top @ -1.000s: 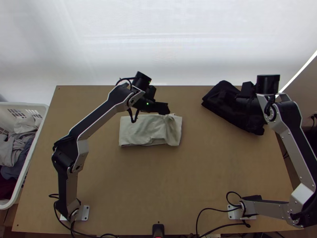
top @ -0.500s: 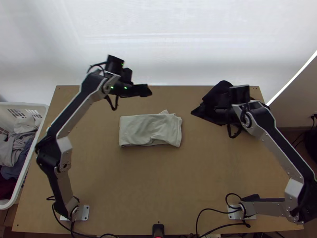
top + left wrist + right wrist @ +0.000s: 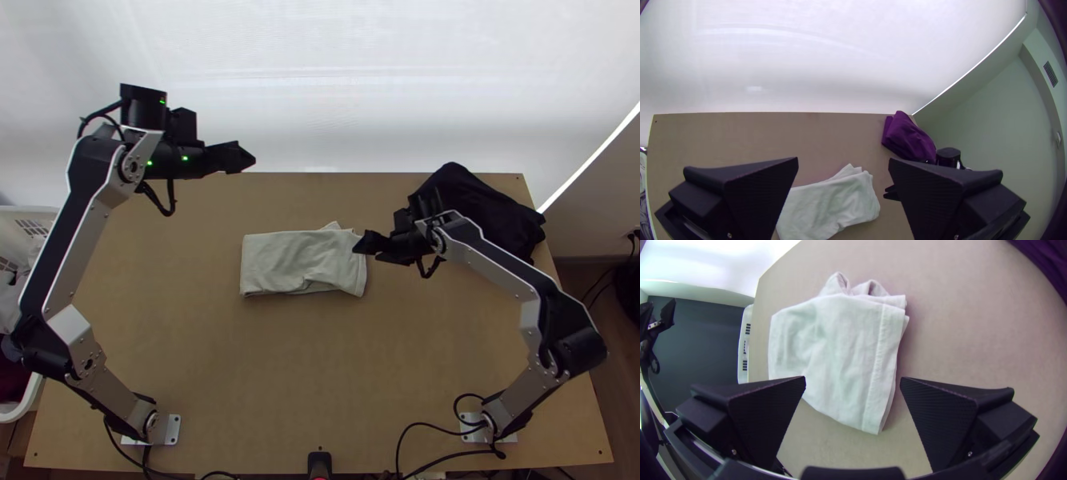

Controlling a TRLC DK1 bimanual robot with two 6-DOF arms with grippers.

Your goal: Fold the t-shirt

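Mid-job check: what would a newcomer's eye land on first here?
Probably the pale folded t-shirt around the middle of the table, a bit of fabric poking out at its far edge. Next, the dark cloth, purple in the left wrist view, at the far right. Then the open right gripper, at the shirt's right end.

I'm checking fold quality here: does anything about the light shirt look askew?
Yes: on the folded t-shirt, crumpled tips poke out past the far long edge, and the layers don't quite line up at the stitched end, so it looks untidy.
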